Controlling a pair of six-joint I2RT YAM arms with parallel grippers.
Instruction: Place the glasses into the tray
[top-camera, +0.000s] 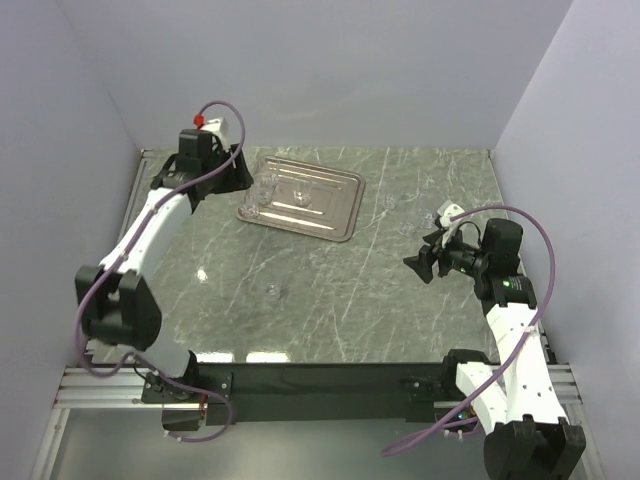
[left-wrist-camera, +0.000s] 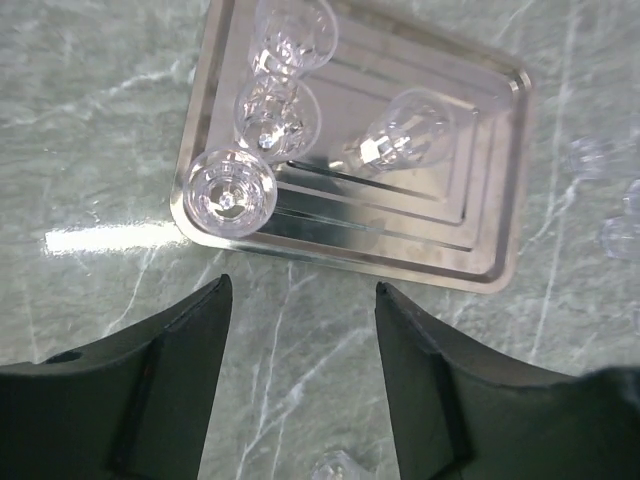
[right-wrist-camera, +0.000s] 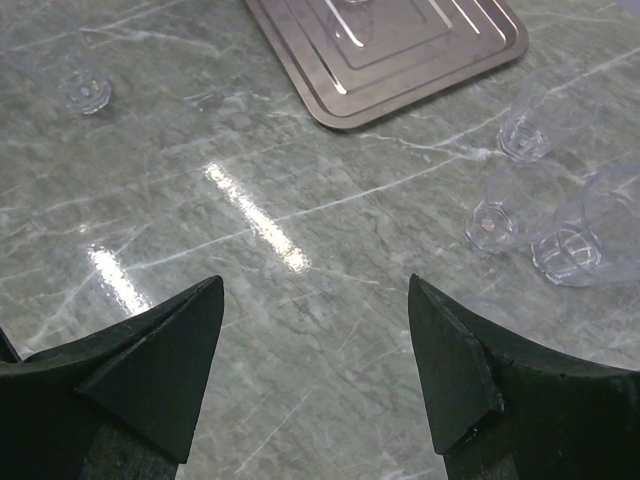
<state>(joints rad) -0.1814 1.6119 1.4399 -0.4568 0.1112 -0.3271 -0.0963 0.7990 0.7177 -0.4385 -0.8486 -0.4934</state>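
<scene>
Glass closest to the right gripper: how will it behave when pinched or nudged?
Probably slippery: the glass is smooth, glossy and clear. Likely light and easily knocked, being small beside the tray. Round, so it may roll if tipped; a neighbouring glass sits close.

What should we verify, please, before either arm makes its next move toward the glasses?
1. Left gripper open and empty: ok.
2. Right gripper open and empty: ok.
3. Tray has room: ok, much of its panel is bare.
4. Every glass in it upright: ok, no glass lies on its side.
5. Next pick stands apart: not ok, the three loose glasses ahead of the right gripper crowd together.
6. Whether those three touch: cannot tell.
</scene>
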